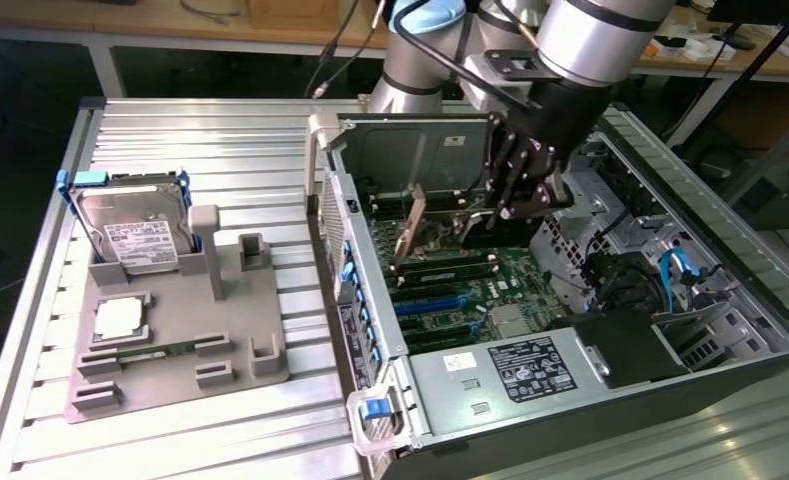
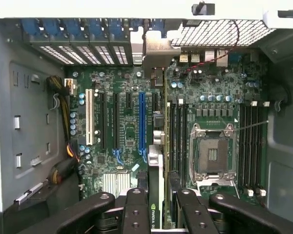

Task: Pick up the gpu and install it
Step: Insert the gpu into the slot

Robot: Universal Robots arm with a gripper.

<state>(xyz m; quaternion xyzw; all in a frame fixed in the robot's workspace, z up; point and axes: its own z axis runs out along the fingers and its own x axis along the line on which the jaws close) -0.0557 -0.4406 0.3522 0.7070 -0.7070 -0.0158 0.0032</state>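
Note:
The gpu (image 2: pixel 155 165) appears edge-on in the wrist view, a thin green card with a black cooler running from between my fingers (image 2: pixel 136 212) to its silver bracket (image 2: pixel 156 48) at the case's rear slots. My gripper (image 2: pixel 160 214) is shut on it. The card stands upright over the motherboard (image 2: pixel 122 141), just beside the long blue slot (image 2: pixel 141 122); whether it touches a slot I cannot tell. In the exterior view my gripper (image 1: pixel 490 225) reaches down into the open computer case (image 1: pixel 367 330), with the gpu (image 1: pixel 441 266) below it.
The empty CPU socket (image 2: pixel 212 153) and memory slots (image 2: pixel 251 146) lie beside the card. The case's power supply (image 1: pixel 528 365) and cables (image 1: pixel 674 280) crowd the exterior view's right. A grey fixture (image 1: pixel 234 330) at the exterior view's left holds a hard drive (image 1: pixel 134 235) and a memory stick (image 1: pixel 154 350).

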